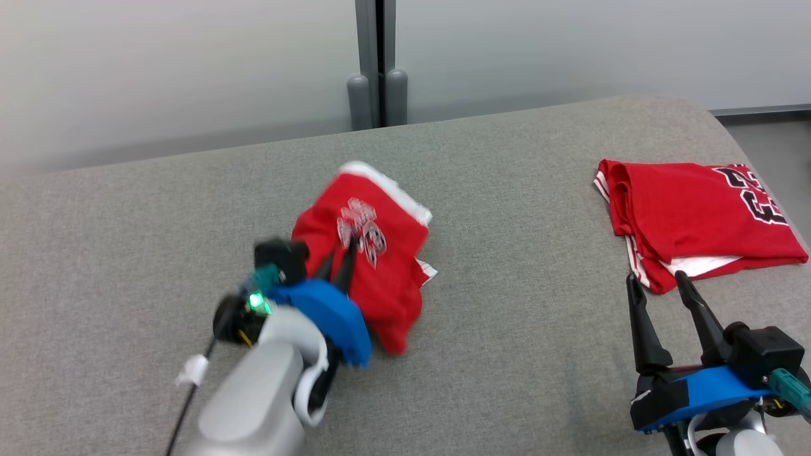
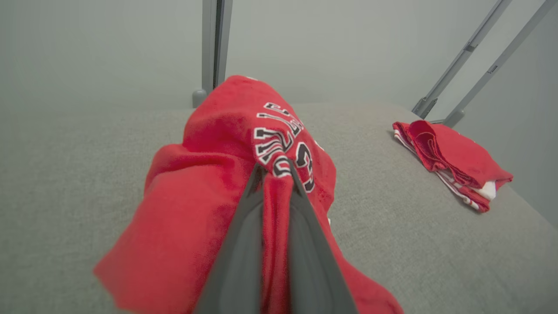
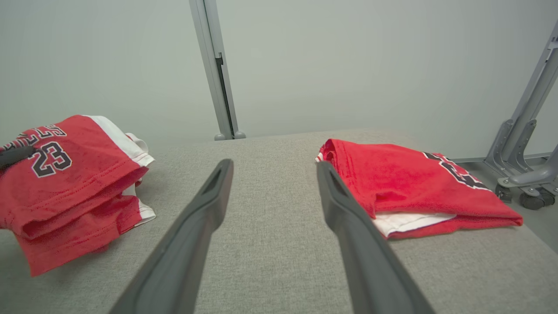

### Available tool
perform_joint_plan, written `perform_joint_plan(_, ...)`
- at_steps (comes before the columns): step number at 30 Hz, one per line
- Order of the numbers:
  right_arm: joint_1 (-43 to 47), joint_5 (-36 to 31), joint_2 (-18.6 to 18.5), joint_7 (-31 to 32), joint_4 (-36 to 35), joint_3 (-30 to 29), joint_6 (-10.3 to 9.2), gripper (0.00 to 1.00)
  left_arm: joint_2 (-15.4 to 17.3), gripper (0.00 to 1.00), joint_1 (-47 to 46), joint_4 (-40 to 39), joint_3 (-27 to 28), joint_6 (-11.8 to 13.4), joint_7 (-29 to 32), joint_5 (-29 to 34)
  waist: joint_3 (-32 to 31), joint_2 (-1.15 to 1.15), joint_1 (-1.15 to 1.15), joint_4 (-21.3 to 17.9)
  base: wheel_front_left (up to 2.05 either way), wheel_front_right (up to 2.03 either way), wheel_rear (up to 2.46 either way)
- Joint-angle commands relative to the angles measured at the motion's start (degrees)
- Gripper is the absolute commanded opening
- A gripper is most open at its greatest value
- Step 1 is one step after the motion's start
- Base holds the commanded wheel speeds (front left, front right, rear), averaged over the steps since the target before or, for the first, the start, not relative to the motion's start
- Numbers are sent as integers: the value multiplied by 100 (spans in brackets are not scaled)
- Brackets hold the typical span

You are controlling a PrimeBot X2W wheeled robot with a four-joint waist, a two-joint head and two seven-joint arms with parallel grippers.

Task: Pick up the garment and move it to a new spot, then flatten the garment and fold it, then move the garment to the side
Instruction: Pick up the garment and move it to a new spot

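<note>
Left gripper [image 1: 342,250] [image 2: 273,170]: my two fingers are pinched nearly together on a fold of the red garment [image 1: 380,266] [image 2: 209,183] [image 3: 65,187] – red cloth sits between them in the left wrist view, with the black-and-white lettering and "23" just past the tips. The garment is bunched and layered, with a white band along its upper edge. It sits left of centre in the head view and at the left edge of the right wrist view. Its lower folds are at the grey padded surface [image 1: 507,316]; I cannot tell whether they rest on it or hang just clear.

Right gripper [image 1: 656,278] [image 3: 274,165]: fingers spread wide, nothing between them – lower right of the head view, above bare grey cloth.

Just beyond the right fingertips, at the right of the head view, lies a second red garment [image 1: 690,215] [image 2: 453,157] [image 3: 405,174], folded flat, with white showing at its near edge and black numerals on top. It is well apart from the held one.

Top centre of the head view: a grey post [image 1: 378,63] against a pale wall. Far right of the right wrist view: a grey wheeled frame leg [image 3: 523,174].
</note>
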Motion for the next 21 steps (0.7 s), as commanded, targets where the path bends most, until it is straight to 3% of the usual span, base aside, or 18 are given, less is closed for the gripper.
perform_joint_plan(1, -42, 37, -18, -38, 40, 8, 1, 100, -55, 0, 234, 264, -154, -12, -119, 22, 17, 1, 0, -27, 0, 0, 0)
perform_joint_plan(7, -54, 25, -17, -30, 146, 50, 1, 100, -261, 0, 709, 929, -612, -144, -408, -182, 21, 1, 0, -35, 0, 0, 0)
perform_joint_plan(11, -54, 51, -18, -45, 202, 98, 1, 100, -271, 0, 870, 827, -1077, -90, -508, -521, 5, 1, 0, -1, 0, 0, 0)
perform_joint_plan(12, -64, 52, -18, -50, 218, 106, 1, 100, -268, 32, 883, 804, -1202, -83, -510, -583, 3, 1, 0, 8, 0, 0, 0)
perform_joint_plan(13, -81, 54, -18, -57, 227, 114, 1, 100, -272, 97, 878, 777, -1316, -60, -521, -657, 2, 1, 0, 18, 0, 0, 0)
perform_joint_plan(21, 75, 59, -18, -87, 333, 134, 1, 100, -267, 100, 519, 591, -1689, 189, -948, -884, -213, 1, 0, 238, 0, 0, 0)
